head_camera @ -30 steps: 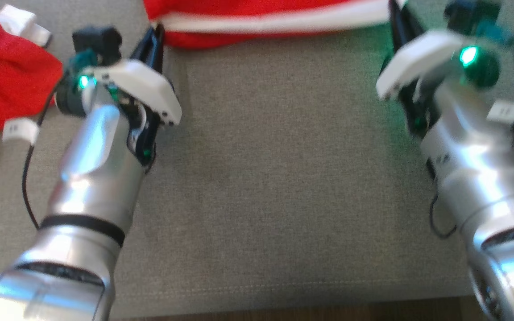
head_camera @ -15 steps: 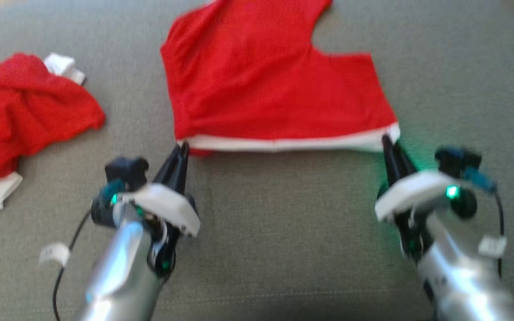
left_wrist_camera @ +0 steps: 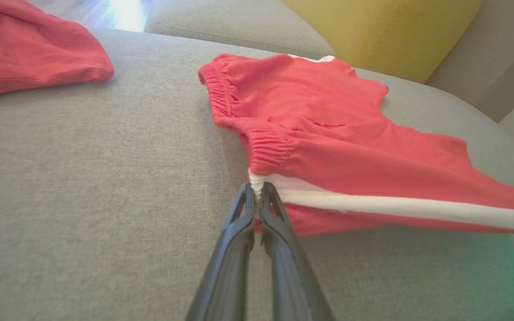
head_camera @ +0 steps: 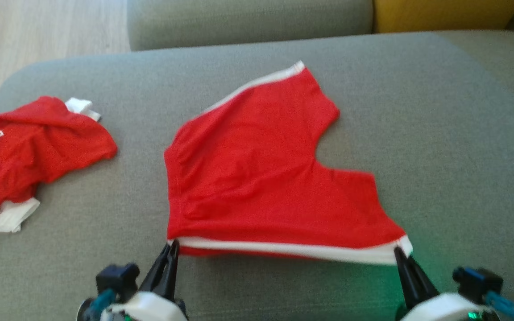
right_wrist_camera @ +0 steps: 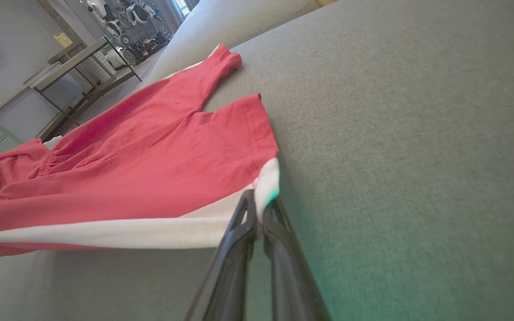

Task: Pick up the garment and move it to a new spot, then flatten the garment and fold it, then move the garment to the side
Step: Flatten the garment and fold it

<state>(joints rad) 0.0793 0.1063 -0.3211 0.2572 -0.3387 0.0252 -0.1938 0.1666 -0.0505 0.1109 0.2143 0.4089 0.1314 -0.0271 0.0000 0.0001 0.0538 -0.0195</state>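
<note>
The pair of red fabric shorts with a white side stripe (head_camera: 257, 178) lies spread on the grey sofa seat cushion (head_camera: 440, 133), one leg pointing towards the backrest. Its white-striped near edge is stretched between the two hands. The left hand (head_camera: 173, 246) is pinched tight on the stripe at the elastic waistband corner, and the right hand (head_camera: 399, 252) on the stripe's hem corner. A crumpled red-and-white garment (head_camera: 38, 151) lies well apart to the left. A yellow cushion (head_camera: 440, 13) sits behind.
</note>
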